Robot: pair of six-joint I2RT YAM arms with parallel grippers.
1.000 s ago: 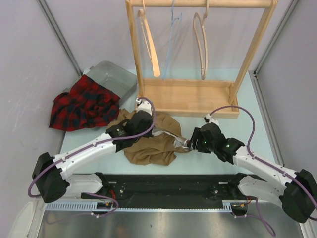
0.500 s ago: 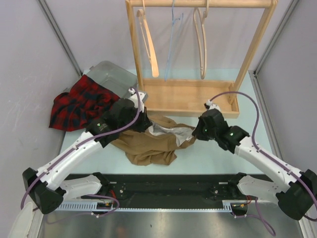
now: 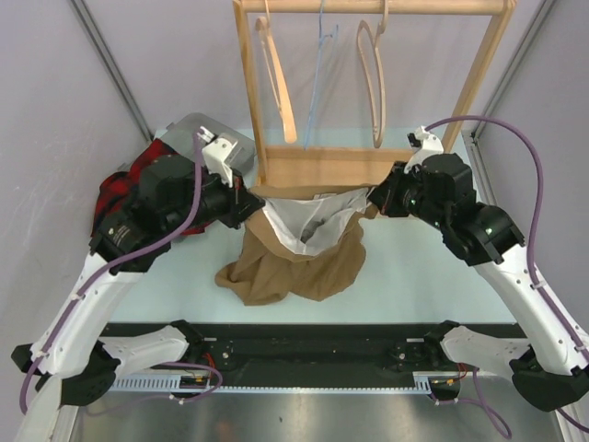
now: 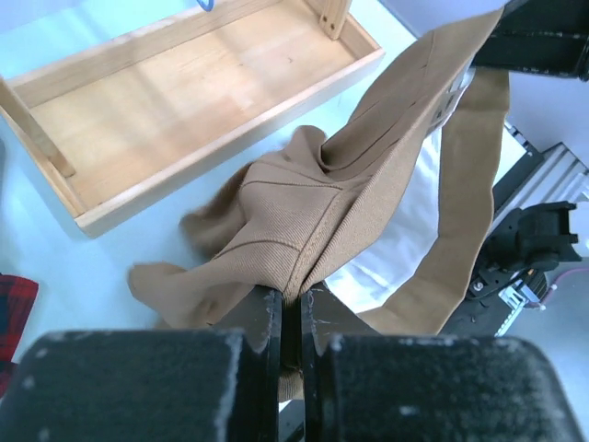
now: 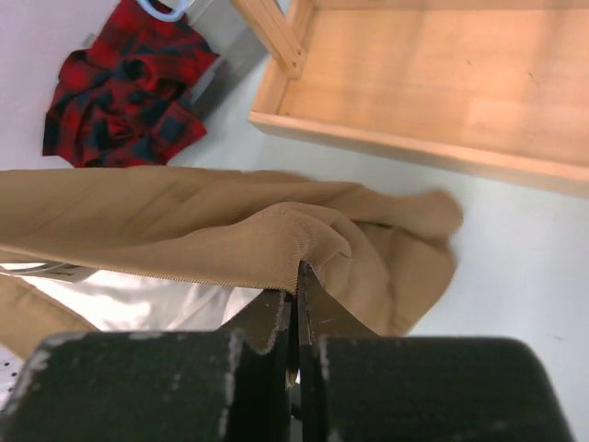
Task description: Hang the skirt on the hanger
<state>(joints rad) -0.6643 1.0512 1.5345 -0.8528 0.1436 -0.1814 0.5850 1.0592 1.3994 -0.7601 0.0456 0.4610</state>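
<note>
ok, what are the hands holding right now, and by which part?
Both hold the tan skirt: left hand pinches one side of its open top edge, right hand the opposite side.

Cloth: red-and-dark checked garment [image 3: 112, 191], bunched at the left, against the gray bin [image 3: 189, 127].
Back: wooden rack [image 3: 313, 168], tray base on the pale blue table [image 3: 405, 267].

The top camera looks down from high at the near edge across the whole surface [image 3: 405, 276]. Both wrist cameras sit close over the skirt [image 4: 304, 212] (sharing the wooden rack base [image 5: 442, 83] too).
</note>
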